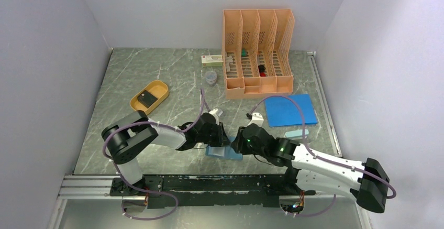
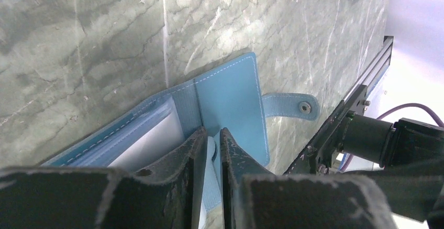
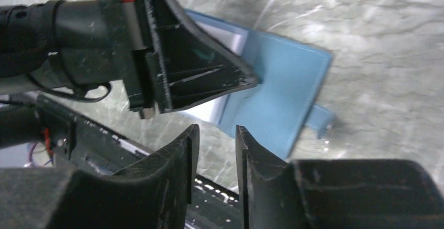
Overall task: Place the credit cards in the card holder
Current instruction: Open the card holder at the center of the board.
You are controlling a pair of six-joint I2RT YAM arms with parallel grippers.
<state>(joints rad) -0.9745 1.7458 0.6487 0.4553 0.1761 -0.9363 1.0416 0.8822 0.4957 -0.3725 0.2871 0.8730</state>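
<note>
The teal card holder (image 1: 230, 154) lies open on the marble table near the front edge. It shows its clear inner pockets and snap tab (image 2: 293, 106) in the left wrist view (image 2: 230, 98) and also shows in the right wrist view (image 3: 282, 82). My left gripper (image 2: 213, 133) is shut on a thin inner leaf of it, at its fold (image 1: 221, 137). My right gripper (image 3: 216, 129) is open and empty, just right of the left one (image 1: 238, 141) and above the holder's near edge. One dark credit card (image 1: 148, 98) lies in the orange oval tray (image 1: 159, 86) at the left.
An orange file organiser (image 1: 258, 51) stands at the back. A flat bright-blue sheet (image 1: 290, 109) lies to the right, with a pale teal object (image 1: 296, 133) below it. A white box (image 1: 211, 60) and a small cup (image 1: 210, 77) sit near the organiser. A metal rail (image 1: 209, 184) runs along the front.
</note>
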